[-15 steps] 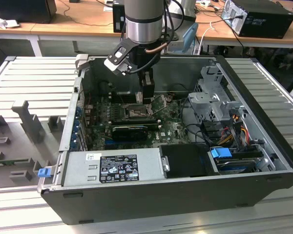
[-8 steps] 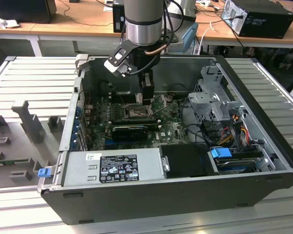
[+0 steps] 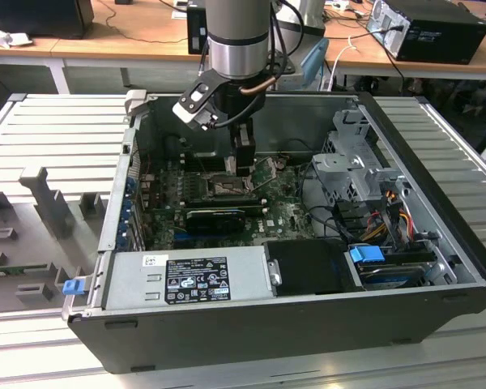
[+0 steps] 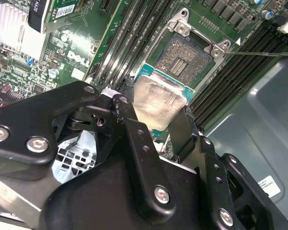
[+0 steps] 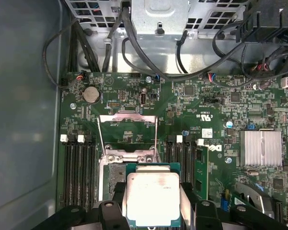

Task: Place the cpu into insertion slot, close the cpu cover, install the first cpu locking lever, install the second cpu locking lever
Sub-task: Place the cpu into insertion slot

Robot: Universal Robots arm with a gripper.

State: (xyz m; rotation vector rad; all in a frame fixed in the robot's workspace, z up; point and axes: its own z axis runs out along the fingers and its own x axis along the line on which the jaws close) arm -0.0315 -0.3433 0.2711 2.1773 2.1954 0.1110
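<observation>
The gripper (image 3: 241, 166) clamps the cpu (image 5: 152, 199) by two opposite edges, just over the insertion slot (image 4: 185, 57). The cpu cover (image 5: 128, 129) stands flipped open beside the slot. Black memory slots (image 5: 79, 167) flank the slot.

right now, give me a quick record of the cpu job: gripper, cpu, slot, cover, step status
gripper: shut on the cpu, low inside the computer case
cpu: held by two edges, metal face showing, over the slot but offset, not seated
insertion slot: empty, pin grid exposed
cpu cover: open, tilted up off the slot
step status: cpu placement not yet done
</observation>
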